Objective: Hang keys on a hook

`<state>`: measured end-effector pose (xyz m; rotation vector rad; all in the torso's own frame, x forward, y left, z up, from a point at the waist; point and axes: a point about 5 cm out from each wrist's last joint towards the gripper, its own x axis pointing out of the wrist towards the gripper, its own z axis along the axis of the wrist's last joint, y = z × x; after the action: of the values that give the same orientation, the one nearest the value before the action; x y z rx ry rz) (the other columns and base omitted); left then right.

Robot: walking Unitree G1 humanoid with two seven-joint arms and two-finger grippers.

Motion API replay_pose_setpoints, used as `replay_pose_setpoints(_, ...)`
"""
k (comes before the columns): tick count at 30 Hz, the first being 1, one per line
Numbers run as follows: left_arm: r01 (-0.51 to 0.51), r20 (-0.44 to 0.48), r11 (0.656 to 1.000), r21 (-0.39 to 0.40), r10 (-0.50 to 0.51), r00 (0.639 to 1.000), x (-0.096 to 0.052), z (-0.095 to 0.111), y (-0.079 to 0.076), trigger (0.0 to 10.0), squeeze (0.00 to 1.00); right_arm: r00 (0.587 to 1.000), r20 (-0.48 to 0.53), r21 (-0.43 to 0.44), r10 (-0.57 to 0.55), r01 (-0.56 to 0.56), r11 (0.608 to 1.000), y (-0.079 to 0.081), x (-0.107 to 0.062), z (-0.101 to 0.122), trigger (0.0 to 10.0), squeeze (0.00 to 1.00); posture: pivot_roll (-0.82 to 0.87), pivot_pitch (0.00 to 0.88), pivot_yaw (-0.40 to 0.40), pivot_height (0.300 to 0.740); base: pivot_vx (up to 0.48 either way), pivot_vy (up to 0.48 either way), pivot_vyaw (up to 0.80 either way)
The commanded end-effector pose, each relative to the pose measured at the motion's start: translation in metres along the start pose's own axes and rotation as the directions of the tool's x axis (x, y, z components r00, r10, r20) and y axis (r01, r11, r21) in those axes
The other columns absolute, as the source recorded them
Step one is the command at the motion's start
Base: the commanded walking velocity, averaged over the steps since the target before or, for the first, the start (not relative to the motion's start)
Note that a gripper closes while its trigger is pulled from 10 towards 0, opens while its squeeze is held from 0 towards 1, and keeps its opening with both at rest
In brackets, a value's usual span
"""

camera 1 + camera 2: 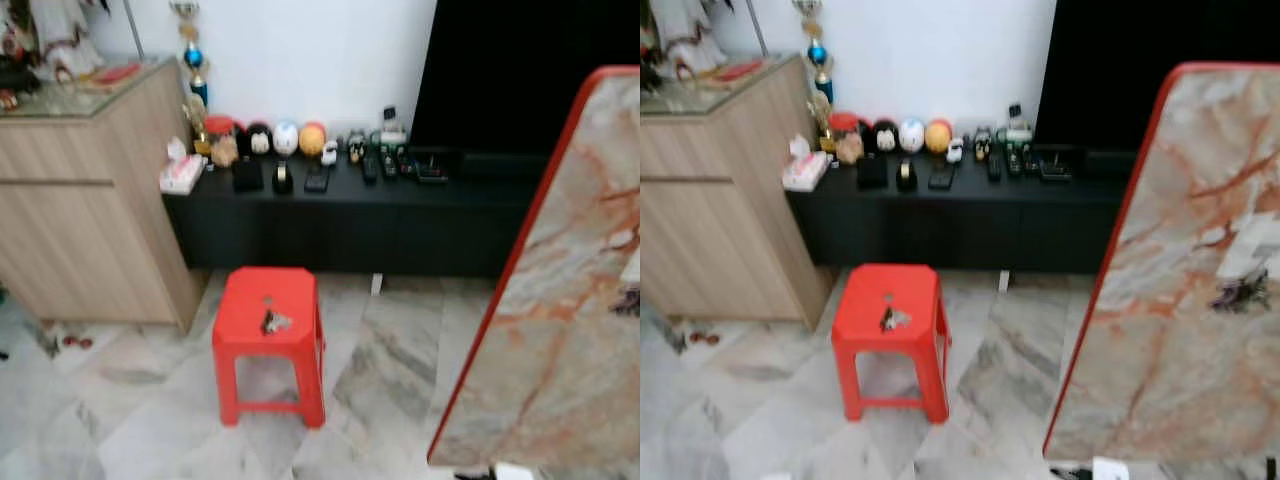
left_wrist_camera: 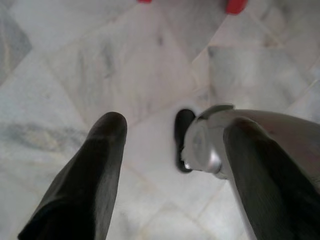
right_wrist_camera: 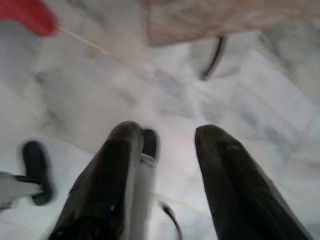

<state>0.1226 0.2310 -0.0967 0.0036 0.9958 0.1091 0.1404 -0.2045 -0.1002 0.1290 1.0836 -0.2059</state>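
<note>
A small bunch of keys [image 1: 274,322] lies on the seat of a red plastic stool [image 1: 262,300] standing on the marble floor ahead of me; the right eye view has the keys [image 1: 890,319] too. My left gripper [image 2: 172,145] hangs over the floor tiles, its two black fingers apart and empty. The right gripper [image 3: 165,142] also hangs above the floor, open, with nothing between its fingers. I can make out no hook in these blurred views.
A long black low cabinet [image 1: 350,215] with toys, remotes and a tissue box runs behind the stool. A wooden cabinet [image 1: 90,190] stands at the left. A red-rimmed marble table top [image 1: 560,300] juts in at the right. A dark screen [image 1: 530,70] is behind.
</note>
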Motion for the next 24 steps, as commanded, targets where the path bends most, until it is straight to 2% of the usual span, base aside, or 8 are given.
replay_pose_setpoints(1,0.012,-0.002,1.000,-0.005,-0.012,1.000,0.001,0.000,-0.004,10.0,0.00,1.000,0.021,0.009,-0.024,0.023,1.000,-0.007,0.000,0.006,10.0,0.00,0.13,0.000,-0.040,0.740,0.000,0.315,0.00)
replay_pose_setpoints(14,0.015,-0.003,1.000,-0.010,-0.015,1.000,0.000,-0.002,-0.005,10.0,0.00,0.999,0.038,0.037,-0.031,0.029,0.999,-0.012,0.000,0.012,10.0,0.00,0.14,0.000,-0.039,0.740,0.000,0.304,0.00)
replay_pose_setpoints(24,0.010,-0.006,1.000,-0.013,-0.010,1.000,0.000,-0.003,-0.003,10.0,0.00,0.999,0.030,0.053,-0.024,0.022,0.998,-0.001,0.000,0.006,10.0,0.00,0.14,0.000,-0.032,0.740,0.000,0.303,0.00)
